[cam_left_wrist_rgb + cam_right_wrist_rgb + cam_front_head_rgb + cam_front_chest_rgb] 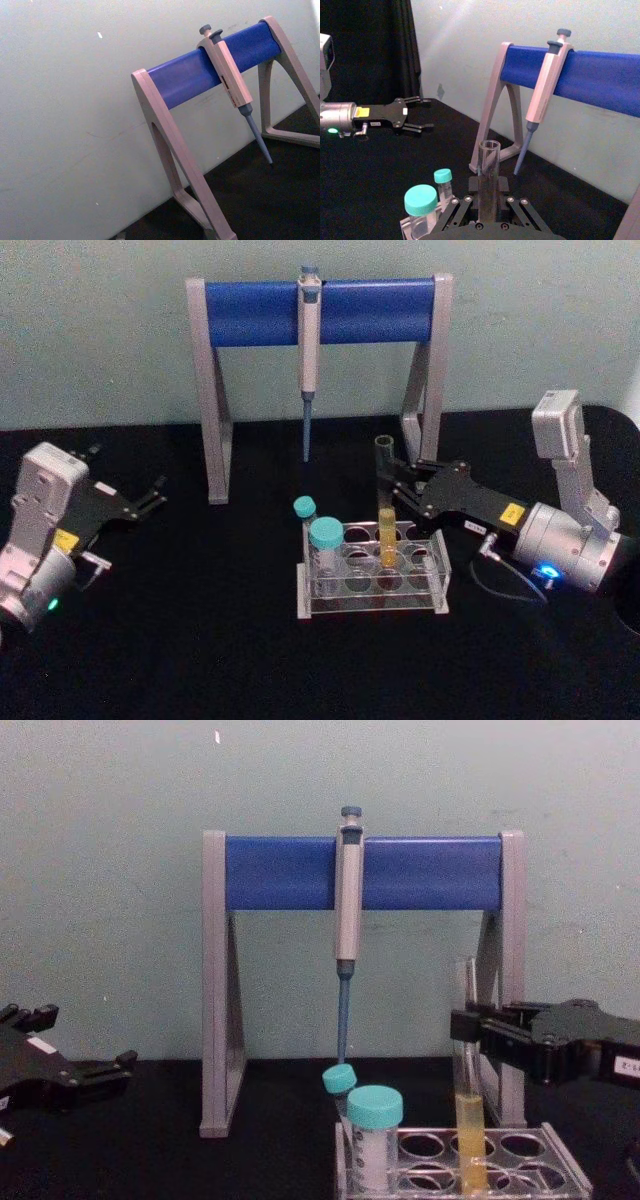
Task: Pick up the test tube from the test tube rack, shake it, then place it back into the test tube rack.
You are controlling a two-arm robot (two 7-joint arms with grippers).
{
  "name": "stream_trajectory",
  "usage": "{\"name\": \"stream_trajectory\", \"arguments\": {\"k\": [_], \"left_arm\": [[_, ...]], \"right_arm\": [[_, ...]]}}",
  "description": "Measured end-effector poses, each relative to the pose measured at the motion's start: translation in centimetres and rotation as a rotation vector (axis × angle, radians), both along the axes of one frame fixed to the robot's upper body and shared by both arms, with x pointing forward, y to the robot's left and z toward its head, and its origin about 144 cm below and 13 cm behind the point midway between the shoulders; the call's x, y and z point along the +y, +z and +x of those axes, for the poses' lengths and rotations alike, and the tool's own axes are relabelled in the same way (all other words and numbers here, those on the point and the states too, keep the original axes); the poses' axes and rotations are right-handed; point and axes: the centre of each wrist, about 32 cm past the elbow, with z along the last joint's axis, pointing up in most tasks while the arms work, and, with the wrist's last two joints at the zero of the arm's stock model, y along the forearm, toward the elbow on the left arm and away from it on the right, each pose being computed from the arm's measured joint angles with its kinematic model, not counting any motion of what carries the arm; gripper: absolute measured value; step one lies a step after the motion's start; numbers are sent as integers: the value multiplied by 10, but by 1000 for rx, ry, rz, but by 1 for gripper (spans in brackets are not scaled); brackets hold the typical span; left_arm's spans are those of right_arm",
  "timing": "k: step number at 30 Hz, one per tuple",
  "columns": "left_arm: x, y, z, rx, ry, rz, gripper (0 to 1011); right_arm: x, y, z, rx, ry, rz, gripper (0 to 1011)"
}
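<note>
**A:** How far along?

**B:** Nearly done. My right gripper (392, 485) is pinched onto the tube (387, 530) above its liquid. Lifting and shaking are done; only the end of returning is left. My left gripper (130, 472) is parked aside, open and empty.

**A:** And the tube?

**B:** Partly in the rack (370, 602), still being lowered, long axis vertical, mouth up.

test tube rack (575, 1175): base cut by chest view's edge | test tube (489, 160): upper-middle part hidden (behind fingers (475, 195))

Grey pipette (309, 335) hung on blue-barred stand (250, 310), two teal-capped tubes (325, 537) stood before it, black worktop (200, 640) lay beneath, pale wall (100, 330) rose behind
</note>
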Motion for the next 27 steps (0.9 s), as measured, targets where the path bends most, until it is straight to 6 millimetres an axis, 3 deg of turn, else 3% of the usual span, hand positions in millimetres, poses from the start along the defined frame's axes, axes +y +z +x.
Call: {"name": "stream_trajectory", "arguments": {"k": [27], "left_arm": [[0, 0, 0, 0, 0, 0, 1001]], "right_arm": [[-1, -4, 1, 25, 6, -18, 220]]}}
